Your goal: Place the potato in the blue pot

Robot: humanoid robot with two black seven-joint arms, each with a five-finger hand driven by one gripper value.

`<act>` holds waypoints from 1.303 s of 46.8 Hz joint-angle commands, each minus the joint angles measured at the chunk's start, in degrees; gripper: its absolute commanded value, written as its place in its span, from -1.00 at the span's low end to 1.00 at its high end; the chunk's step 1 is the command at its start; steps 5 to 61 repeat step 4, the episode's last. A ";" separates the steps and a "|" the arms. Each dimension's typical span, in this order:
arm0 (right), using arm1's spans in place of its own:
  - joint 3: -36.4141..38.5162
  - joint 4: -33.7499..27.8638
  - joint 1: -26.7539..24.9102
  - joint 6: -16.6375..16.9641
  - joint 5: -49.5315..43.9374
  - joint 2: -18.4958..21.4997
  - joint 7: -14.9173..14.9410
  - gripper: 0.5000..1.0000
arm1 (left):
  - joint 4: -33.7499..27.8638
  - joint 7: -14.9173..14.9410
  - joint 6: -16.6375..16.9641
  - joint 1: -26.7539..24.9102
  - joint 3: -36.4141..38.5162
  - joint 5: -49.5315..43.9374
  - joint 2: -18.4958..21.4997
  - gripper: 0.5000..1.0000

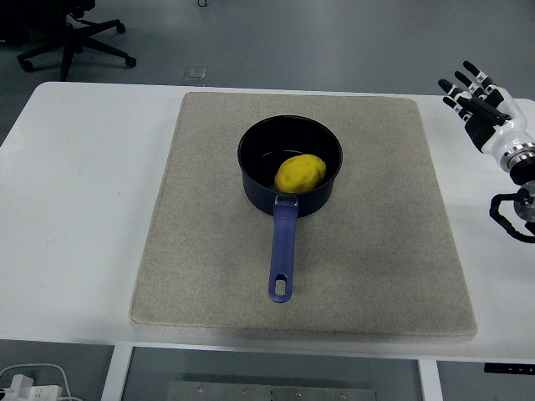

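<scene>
A beige felt mat (351,251) covers the middle of a white table (75,209); beyond the far edge, a black office chair's wheeled base (75,38) stands on grey floor; white cables (29,380) lie bottom left, below the table
</scene>
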 commanded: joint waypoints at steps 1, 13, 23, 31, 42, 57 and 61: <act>0.08 0.08 -0.48 -0.12 0.01 1.00 0.30 0.74 | 0.00 0.00 0.00 -0.01 -0.08 0.00 0.00 0.98; 0.08 0.00 -0.49 -0.21 0.01 1.53 0.30 0.74 | 0.00 0.00 0.00 -0.01 0.01 0.00 0.00 0.98; 0.08 0.00 -0.49 -0.21 0.01 1.53 0.30 0.74 | 0.00 0.00 0.00 -0.01 0.01 0.00 0.00 0.98; 0.08 0.00 -0.49 -0.21 0.01 1.53 0.30 0.74 | 0.00 0.00 0.00 -0.01 0.01 0.00 0.00 0.98; 0.08 0.00 -0.49 -0.21 0.01 1.53 0.30 0.74 | 0.00 0.00 0.00 -0.01 0.01 0.00 0.00 0.98; 0.08 0.00 -0.49 -0.21 0.01 1.53 0.30 0.74 | 0.00 0.00 0.00 -0.01 0.01 0.00 0.00 0.98; 0.08 0.00 -0.49 -0.21 0.01 1.53 0.30 0.74 | 0.00 0.00 0.00 -0.01 0.01 0.00 0.00 0.98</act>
